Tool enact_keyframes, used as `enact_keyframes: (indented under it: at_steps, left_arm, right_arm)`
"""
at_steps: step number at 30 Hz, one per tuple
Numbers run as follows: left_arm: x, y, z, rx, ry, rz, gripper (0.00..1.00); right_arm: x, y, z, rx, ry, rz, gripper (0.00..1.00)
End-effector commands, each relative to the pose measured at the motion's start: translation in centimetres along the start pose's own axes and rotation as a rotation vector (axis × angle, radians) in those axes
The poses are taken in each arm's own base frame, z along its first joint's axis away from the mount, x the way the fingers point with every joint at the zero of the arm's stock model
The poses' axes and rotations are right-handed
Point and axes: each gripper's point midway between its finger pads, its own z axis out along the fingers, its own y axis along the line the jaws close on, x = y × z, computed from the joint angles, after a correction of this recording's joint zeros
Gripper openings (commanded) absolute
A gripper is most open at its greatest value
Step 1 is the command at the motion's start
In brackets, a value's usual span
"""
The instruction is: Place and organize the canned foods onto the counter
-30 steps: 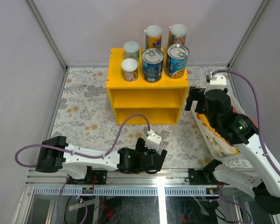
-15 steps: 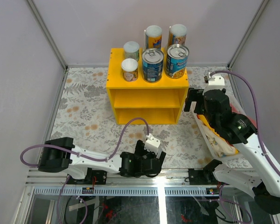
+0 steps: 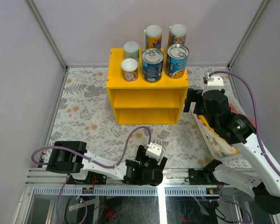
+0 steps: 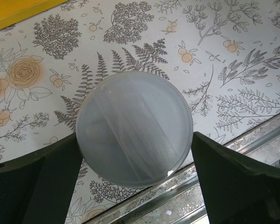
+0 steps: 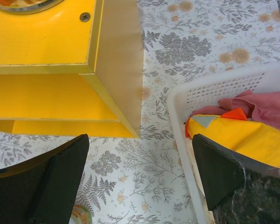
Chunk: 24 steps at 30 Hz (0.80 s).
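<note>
Left arm has sunk a little since a second ago, its shoulder link swinging right and the left hand point(image 3: 147, 164) turning but barely moving sideways; right arm has barely shifted. One floral bench point(image 3: 84, 107). One yellow shelf unit point(image 3: 115, 77) at the far middle, with two open front compartments, both bare as far as the top view shows. One white basket point(image 5: 224, 79) of pink, yellow and orange cloth on the right, just beside the unit and partly under the right arm. Seven cans in all. Six are upright on the unit's top: two wide blue tins point(image 3: 152, 65) at the front right, two tall cans point(image 3: 153, 35) behind them, two small white-lidded cans point(image 3: 129, 69) on the left, one behind the other. The seventh can point(image 4: 134, 128), white lid up, stands on the bench by the near rail, hidden under the hand in the top view. Left arm lies low along the near edge, hand tilted well away from straight down, fingers point(image 4: 42, 179) spread wide on either side of that can; can't tell if they touch it. Right arm is raised and bent, right hand point(image 5: 140, 140) hovering over the bench between the unit's right wall and the basket, fingers wide apart, nothing in them.
</note>
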Motion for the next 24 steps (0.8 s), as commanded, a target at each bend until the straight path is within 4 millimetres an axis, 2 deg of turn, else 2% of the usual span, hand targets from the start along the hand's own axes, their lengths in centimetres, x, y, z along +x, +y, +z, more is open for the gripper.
enact_keyframes:
  at_steps: [1,11,12,16,21,24]
  left_arm:
    - [-2.1,0.3,0.0,-0.073,-0.137,-0.081,0.9]
    - [-3.4,0.8,-0.7,-0.107,-0.201,-0.095,0.81]
    - [-3.4,0.8,-0.7,-0.106,-0.2,-0.093,0.77]
    - [-3.6,0.7,-0.9,-0.09,-0.201,-0.096,0.47]
    - [-4.7,1.1,-1.5,-0.098,-0.222,-0.1,0.27]
    - [-6.1,1.8,-2.6,-0.126,-0.255,-0.12,0.24]
  right_arm:
    - [-0.7,0.8,-0.2,-0.055,-0.023,0.01,0.99]
    - [-0.7,1.1,-0.2,-0.067,-0.017,0.011,0.99]
    - [-0.7,1.1,-0.2,-0.068,-0.017,0.013,0.99]
    - [-0.8,1.1,-0.3,-0.072,-0.02,0.015,0.99]
    - [-0.7,1.1,-0.4,-0.076,-0.018,0.017,0.99]
    - [-0.7,1.1,-0.5,-0.077,-0.021,0.02,0.99]
